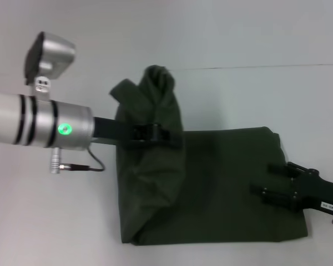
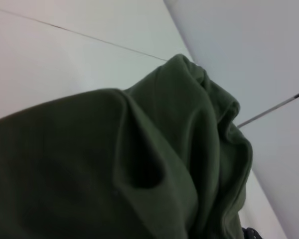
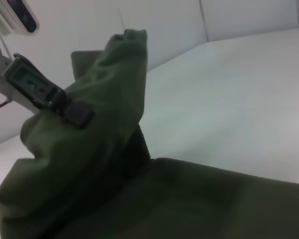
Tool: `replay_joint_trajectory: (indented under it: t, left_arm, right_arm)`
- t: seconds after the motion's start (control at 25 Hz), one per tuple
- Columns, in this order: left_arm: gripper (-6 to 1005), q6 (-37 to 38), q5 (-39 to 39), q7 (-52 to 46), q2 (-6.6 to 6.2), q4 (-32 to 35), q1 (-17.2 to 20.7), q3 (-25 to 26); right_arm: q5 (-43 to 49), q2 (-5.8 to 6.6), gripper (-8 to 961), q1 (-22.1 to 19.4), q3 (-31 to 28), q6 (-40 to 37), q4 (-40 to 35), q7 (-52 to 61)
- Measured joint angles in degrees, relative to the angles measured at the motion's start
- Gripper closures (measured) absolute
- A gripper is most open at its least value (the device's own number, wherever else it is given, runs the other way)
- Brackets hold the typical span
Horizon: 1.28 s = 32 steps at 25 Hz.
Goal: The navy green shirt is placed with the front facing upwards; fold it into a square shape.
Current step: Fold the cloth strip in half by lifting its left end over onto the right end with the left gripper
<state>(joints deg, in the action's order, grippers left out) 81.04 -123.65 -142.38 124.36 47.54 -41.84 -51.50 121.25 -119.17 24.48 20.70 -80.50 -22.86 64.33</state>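
Head view: shirt [image 1: 222,188] lies on the white table [image 1: 255,94], plain dark-green side up, already reduced to a broad rectangle. The left gripper [image 1: 155,134] reaches in from the left with its fingers clamped on a raised, bunched fold along the shirt's left edge; the lifted cloth stands in a peak toward the far side. The right gripper [image 1: 277,185] rests low on the flat cloth near the right edge; its fingers are apart.

Left wrist view: only draped folds of the shirt [image 2: 139,169] fill the picture against the table; a bit of black fingertip shows at the bottom edge.

Right wrist view: the left gripper [image 3: 74,113] is seen pinching the lifted flap above the flat panel.

Judged step: a lengthwise fold in progress. The next move calls for carrying the held flap across the flat panel and laying it smooth, edges aligned, before release.
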Motion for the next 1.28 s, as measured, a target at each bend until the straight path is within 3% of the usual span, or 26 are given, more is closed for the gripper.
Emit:
replay_joint_trajectory:
  t: [0.44,0.96,1.28]
  left_arm:
    - [875,-10.59,8.8,0.49,0.11,-7.54,-2.65,-12.58]
    - [864,-12.88,15.92,1.35,0.2,-8.94,-3.32,-18.32]
    - [858,-17.68,21.86,2.18,0.27,-9.2,-3.97,-24.4]
  right_arm:
    - [-0.62,0.54,37,-3.5,-4.45,-2.17,-0.8,-0.46]
    - [-0.6,0.33,37,-4.76,-4.44,-1.94,-0.78,-0.41]
    - [-0.36,0.05,38,-4.33,-4.32,-1.7,-0.78,-0.39]
